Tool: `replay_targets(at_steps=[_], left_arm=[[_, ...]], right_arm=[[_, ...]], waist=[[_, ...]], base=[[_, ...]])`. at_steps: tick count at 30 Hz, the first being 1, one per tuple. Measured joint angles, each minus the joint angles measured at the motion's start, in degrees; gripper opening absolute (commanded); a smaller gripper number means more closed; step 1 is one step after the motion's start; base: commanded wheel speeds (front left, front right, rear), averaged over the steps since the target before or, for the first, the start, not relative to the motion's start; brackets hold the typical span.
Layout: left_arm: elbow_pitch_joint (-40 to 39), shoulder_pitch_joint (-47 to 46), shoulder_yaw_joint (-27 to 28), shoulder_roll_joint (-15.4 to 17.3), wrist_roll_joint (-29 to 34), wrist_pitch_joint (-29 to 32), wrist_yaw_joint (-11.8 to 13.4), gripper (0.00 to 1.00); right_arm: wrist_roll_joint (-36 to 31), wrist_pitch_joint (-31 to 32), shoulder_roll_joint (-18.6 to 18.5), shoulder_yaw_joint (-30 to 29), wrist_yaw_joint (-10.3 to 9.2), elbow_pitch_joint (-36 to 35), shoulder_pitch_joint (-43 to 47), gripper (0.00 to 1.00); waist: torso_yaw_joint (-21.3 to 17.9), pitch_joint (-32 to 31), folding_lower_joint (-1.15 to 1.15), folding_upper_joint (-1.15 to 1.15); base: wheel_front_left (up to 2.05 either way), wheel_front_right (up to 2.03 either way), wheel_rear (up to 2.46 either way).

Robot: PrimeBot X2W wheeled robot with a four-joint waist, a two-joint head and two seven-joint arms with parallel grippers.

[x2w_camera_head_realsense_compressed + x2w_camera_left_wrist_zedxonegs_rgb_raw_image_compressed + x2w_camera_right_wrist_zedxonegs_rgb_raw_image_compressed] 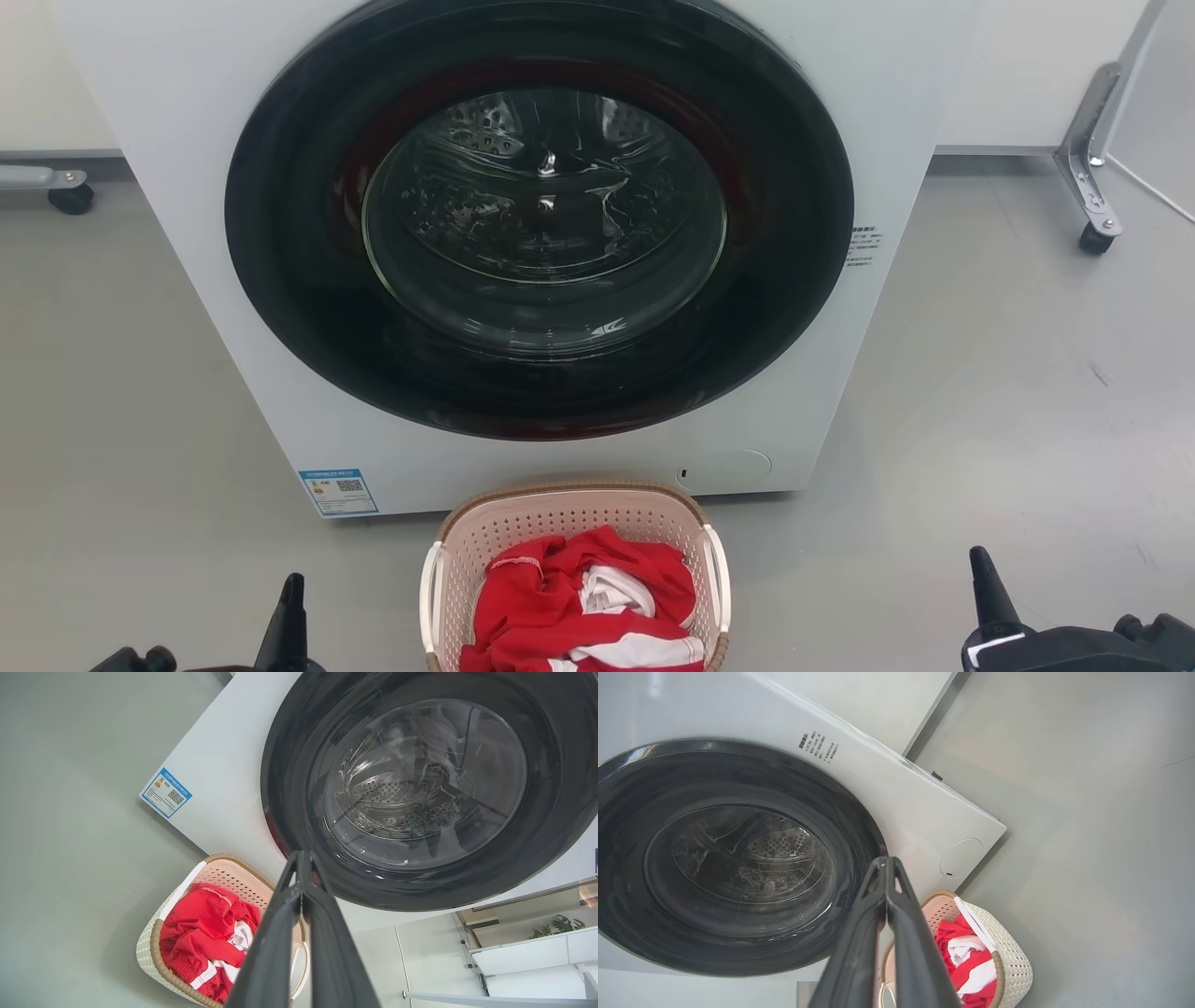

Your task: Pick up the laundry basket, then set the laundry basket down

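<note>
The laundry basket (564,519) stands upright on the grey floor (990,373), with red and white clothes (551,611) heaped inside it. Directly behind the basket, close to its far rim, is the white washing machine (177,140), its round dark door (308,308) shut. The left gripper (293,586) is to the basket's left, apart from it, fingers pressed together and empty. The right gripper (979,560) is further off to the basket's right, likewise closed on nothing.

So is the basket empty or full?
Partly full: the basket holds crumpled red-and-white clothes, heaped close to its rim.
</note>
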Motion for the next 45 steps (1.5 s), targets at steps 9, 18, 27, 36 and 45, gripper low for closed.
replay_targets(at_steps=[9, 18, 27, 36, 45], left_arm=[[0.51, -1.28, 1.38, -0.27, -7.3, 1.74, -1.09, 0.0], [0.91, -2.33, 2.54, -0.54, -14.59, 3.71, -2.54, 0.0], [1.3, -3.7, 3.99, -0.79, -22.5, 5.73, -4.07, 0.0], [1.74, -5.23, 5.36, -1.24, -29.76, 7.33, -5.11, 0.0], [1.81, -5.77, 5.52, -1.37, -31.36, 7.76, -5.55, 0.0]], right_arm=[[6.93, 1.81, 0.13, -2.4, 1.46, 0.02, -1.0, 0.0], [13.83, 3.78, 0.26, -4.78, 2.59, 0.03, -1.27, 0.0], [21.45, 5.66, 0.42, -7.45, 4.24, 0.04, -2.17, 0.0], [28.35, 7.39, 0.56, -9.83, 5.54, 0.05, -2.78, 0.0], [29.28, 7.8, 0.6, -10.22, 5.81, 0.05, -3.26, 0.0]], waist=[[-0.19, 0.1, 0.0, 0.0], [-0.38, 0.19, 0.0, 0.0], [-0.59, 0.29, 0.0, 0.0], [-0.78, 0.38, 0.0, 0.0], [-0.8, 0.39, 0.0, 0.0]], base=[[0.0, 0.0, 0.0], [0.0, 0.0, 0.0], [0.0, 0.0, 0.0], [0.0, 0.0, 0.0], [0.0, 0.0, 0.0]])
